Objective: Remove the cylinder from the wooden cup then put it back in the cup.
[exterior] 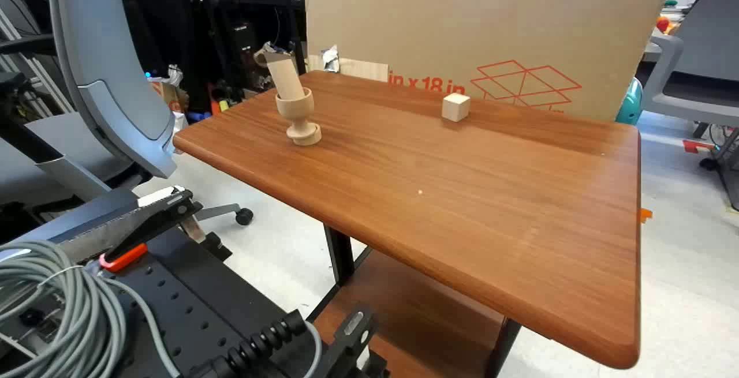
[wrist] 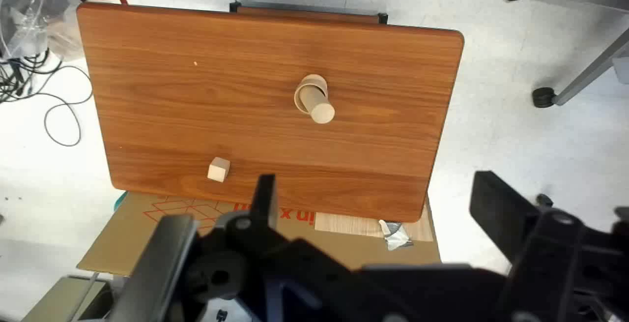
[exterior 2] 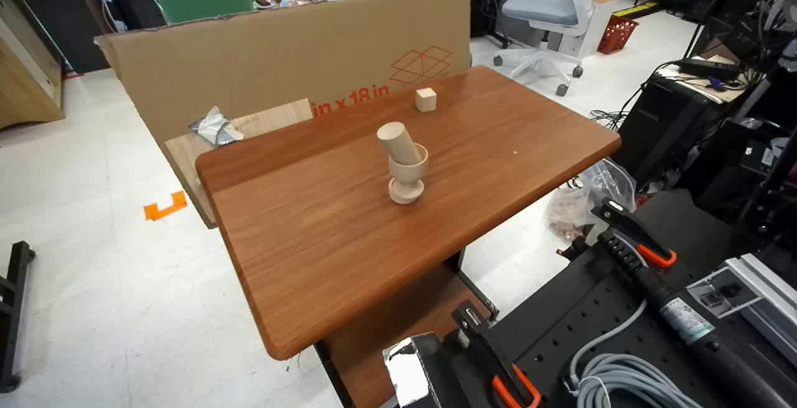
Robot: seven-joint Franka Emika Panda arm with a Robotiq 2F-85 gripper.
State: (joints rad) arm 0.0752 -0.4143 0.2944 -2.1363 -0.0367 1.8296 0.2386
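The pale tan cylinder [exterior: 285, 79] leans at a tilt in the wooden cup [exterior: 297, 110], its upper part above the rim. Both also show in an exterior view, cylinder [exterior 2: 399, 142] and cup [exterior 2: 408, 173]. The cup stands upright on the brown table. In the wrist view I look down on the cylinder [wrist: 318, 103] in the cup [wrist: 313, 82], right of the table's middle. My gripper [wrist: 376, 177] is open and empty, its fingers wide apart, high above the table. The gripper is out of view in both exterior views. The cylinder's lower end is hidden inside the cup.
A small pale cube block [exterior: 455, 107] sits near the table edge [wrist: 270, 19] on the cardboard side; it also shows in the wrist view [wrist: 218, 169]. A tall cardboard sheet [exterior 2: 280, 59] stands along that edge. A black perforated base [exterior 2: 560, 346] with clamps and cable stands on the opposite side.
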